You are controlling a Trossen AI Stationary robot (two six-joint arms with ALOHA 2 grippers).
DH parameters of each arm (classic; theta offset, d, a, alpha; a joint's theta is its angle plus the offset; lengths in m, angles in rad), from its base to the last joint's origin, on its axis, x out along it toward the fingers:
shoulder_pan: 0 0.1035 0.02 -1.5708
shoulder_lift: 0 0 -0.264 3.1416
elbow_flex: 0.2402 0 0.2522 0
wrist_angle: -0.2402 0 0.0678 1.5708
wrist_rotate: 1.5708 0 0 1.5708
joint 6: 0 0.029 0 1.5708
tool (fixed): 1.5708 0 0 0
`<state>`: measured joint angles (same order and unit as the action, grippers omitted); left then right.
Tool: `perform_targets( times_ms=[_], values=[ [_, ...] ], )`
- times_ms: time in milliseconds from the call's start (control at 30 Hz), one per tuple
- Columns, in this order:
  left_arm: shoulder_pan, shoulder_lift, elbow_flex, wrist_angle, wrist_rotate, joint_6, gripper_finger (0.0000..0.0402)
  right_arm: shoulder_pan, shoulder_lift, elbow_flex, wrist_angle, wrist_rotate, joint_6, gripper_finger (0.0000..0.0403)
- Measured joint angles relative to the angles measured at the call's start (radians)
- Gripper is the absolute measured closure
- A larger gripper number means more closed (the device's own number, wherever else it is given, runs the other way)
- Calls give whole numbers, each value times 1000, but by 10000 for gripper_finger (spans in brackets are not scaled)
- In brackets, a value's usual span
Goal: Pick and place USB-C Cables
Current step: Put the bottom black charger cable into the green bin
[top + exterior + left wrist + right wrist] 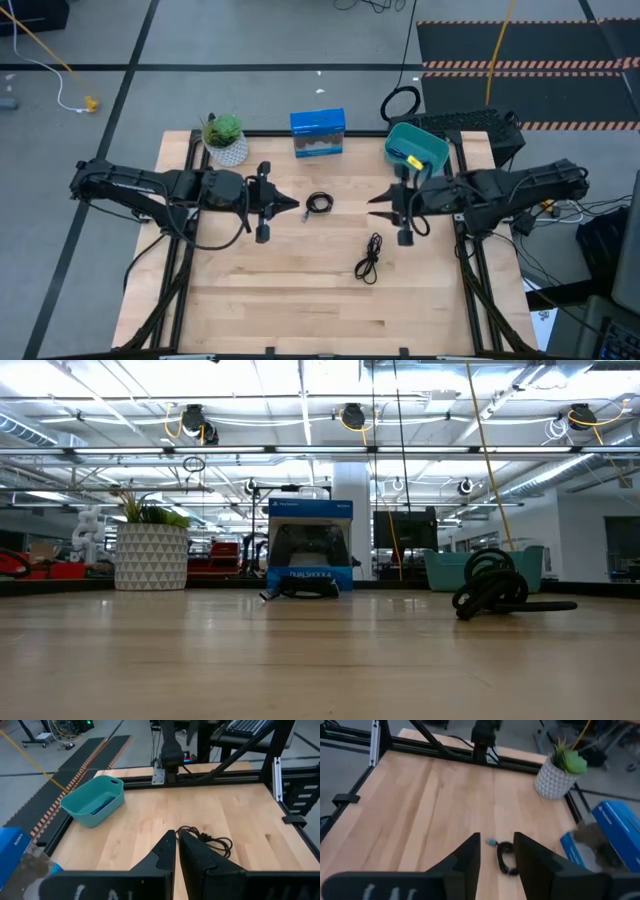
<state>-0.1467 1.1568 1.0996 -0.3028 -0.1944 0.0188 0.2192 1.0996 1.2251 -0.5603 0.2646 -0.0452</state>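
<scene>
The tight round black coil [319, 203] lies flat on the table between my two grippers; it also shows in front of the blue box [303, 589] and beyond my right fingers [505, 858]. The long loose black bundle [369, 258] lies nearer the near edge [490, 586] [212, 840]. Something blue, seemingly the blue-purple cable [99, 807], lies inside the teal bin [432, 150]. My left gripper [293, 205] hovers shut, left of the coil. My right gripper [373, 204] hovers open, right of it [496, 847]. Neither shows in the low view.
A blue game-controller box [318, 133] and a potted plant [225, 140] stand along the far edge. The teal bin [80, 802] sits at the far right corner, and a big black cable loop [400, 103] lies beyond the table. Bare wood stretches toward the near edge.
</scene>
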Motion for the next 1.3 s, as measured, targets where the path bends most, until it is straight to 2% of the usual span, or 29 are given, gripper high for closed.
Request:
perform_targets(
  times_ms=[200,367,533,867,1100,1300],
  values=[
    [-1,2,0,7,-1,-9,376,0,-3,-83,82,2,-8,332],
    [-13,2,0,13,-19,-17,376,-2,-3,-112,78,56,-25,347],
    [-26,2,0,30,-97,-11,376,-2,-18,-113,78,77,-43,351],
    [-30,2,0,42,-103,-66,376,-1,-90,-113,50,76,-21,351],
    [-65,16,0,41,-113,-77,376,-1,-73,-113,-1,71,16,351],
    [-84,29,0,40,-124,-69,376,0,0,-113,-3,-92,-28,351]
  ],
)
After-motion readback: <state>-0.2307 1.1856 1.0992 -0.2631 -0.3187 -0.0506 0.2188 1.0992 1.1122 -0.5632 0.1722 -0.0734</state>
